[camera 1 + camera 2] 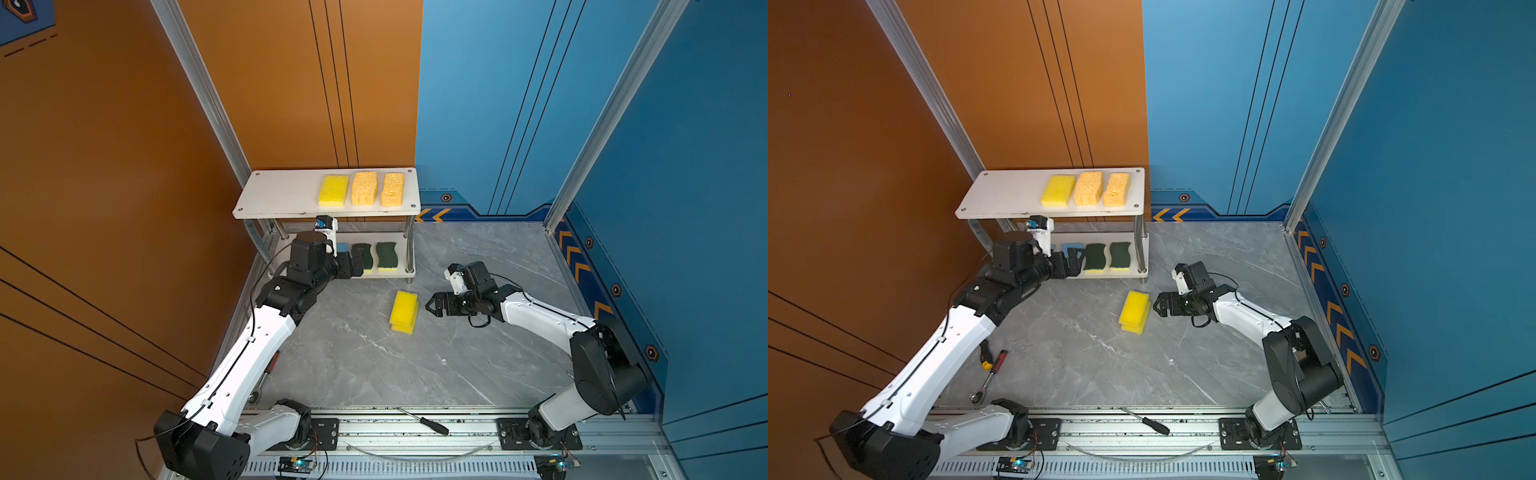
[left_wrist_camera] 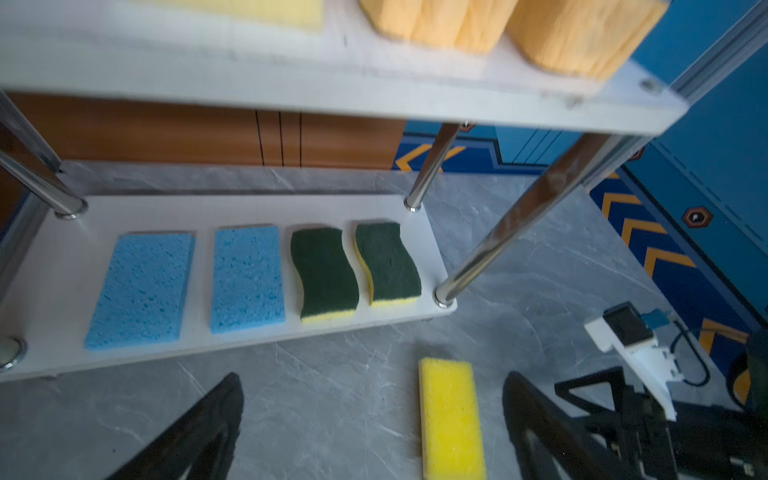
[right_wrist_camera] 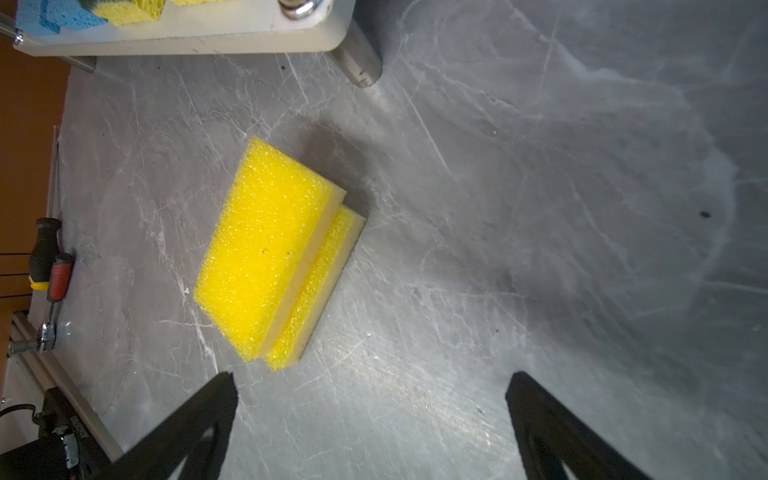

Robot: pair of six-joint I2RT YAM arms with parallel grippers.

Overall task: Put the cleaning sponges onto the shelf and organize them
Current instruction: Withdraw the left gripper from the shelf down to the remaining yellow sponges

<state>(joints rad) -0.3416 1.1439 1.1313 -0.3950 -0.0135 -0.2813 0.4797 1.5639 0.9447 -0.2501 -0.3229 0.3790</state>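
Yellow sponge pair stacked on grey marble tabletop before white two-tier chrome-legged shelf, top board: yellow rectangular sponge, two porous orange sponges, lower board: two light-blue sponges, two wavy green-topped sponges, left gripper spread, empty, at lower board, right gripper spread, empty, before shelf

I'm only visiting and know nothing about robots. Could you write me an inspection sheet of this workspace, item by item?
Surface: grey marbled tabletop.
Job's things: the shelf holds a yellow sponge and two orange sponges on top. Its lower board holds two blue sponges and two green wavy sponges. Two stacked yellow sponges lie on the tabletop.
Clutter: screwdriver on the front rail; ratchet and another handled tool at the left edge.
End effectors: left end effector open, empty, facing the lower board; right end effector open, empty, near the stack.
Cables: black cable beside the left arm; loop under the right wrist.
Surroundings: orange panels, blue panels, aluminium posts.
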